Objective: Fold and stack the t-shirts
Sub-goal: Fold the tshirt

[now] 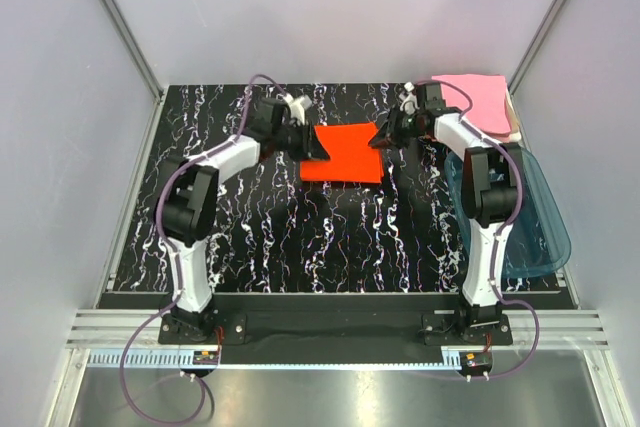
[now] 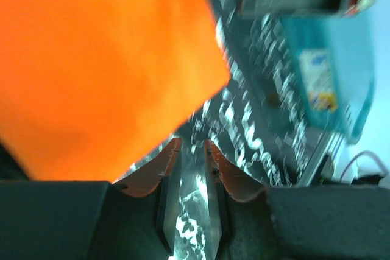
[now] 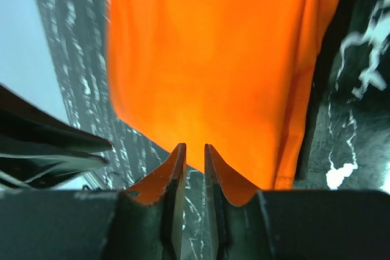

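Note:
A bright orange-red t-shirt (image 1: 343, 153) lies folded into a flat rectangle at the back middle of the black marbled table. My left gripper (image 1: 320, 151) sits at the shirt's left edge. In the left wrist view its jaws (image 2: 192, 145) stand slightly apart with only tabletop between them, and the orange cloth (image 2: 103, 59) lies just beyond, up and to the left. My right gripper (image 1: 379, 139) is at the shirt's far right corner. Its jaws (image 3: 191, 148) are also narrowly parted and empty, with the cloth's edge (image 3: 213, 59) just past the tips. Folded light pink t-shirts (image 1: 475, 97) lie stacked at the back right.
A translucent teal plastic tub (image 1: 530, 217) stands on the table's right side beside the right arm, and it also shows in the left wrist view (image 2: 329, 71). Grey walls close in the table on the left, back and right.

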Available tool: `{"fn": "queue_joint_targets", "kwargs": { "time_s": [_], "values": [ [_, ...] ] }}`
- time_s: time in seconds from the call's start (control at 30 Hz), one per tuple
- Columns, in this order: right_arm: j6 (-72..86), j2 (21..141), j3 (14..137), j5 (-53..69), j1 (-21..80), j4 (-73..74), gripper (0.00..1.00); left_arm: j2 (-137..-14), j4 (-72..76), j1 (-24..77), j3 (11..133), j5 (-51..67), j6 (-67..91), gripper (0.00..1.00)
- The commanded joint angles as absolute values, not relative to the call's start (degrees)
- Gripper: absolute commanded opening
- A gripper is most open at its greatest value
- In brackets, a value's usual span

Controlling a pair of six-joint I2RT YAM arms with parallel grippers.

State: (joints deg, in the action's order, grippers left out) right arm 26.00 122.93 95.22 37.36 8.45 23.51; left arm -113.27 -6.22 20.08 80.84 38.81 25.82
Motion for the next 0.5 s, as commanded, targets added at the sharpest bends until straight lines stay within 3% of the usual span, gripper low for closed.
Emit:
{"fn": "queue_joint_targets", "kwargs": {
  "time_s": [0.0,0.23,0.47],
  "values": [
    [26.9,122.69,89.48,39.02,9.84,17.14,0.24,-116.53,-4.39,20.39,77.26,36.57,24.88,0.25],
    [24.88,124.19,84.55,35.42,9.93,15.73,0.23,-120.41,-11.6,20.39,78.75,30.24,22.59,0.24],
    [25.05,118.13,83.5,35.86,10.02,15.91,0.27,-110.78,-22.31,20.39,83.58,29.62,20.04,0.28]
  ]
}}
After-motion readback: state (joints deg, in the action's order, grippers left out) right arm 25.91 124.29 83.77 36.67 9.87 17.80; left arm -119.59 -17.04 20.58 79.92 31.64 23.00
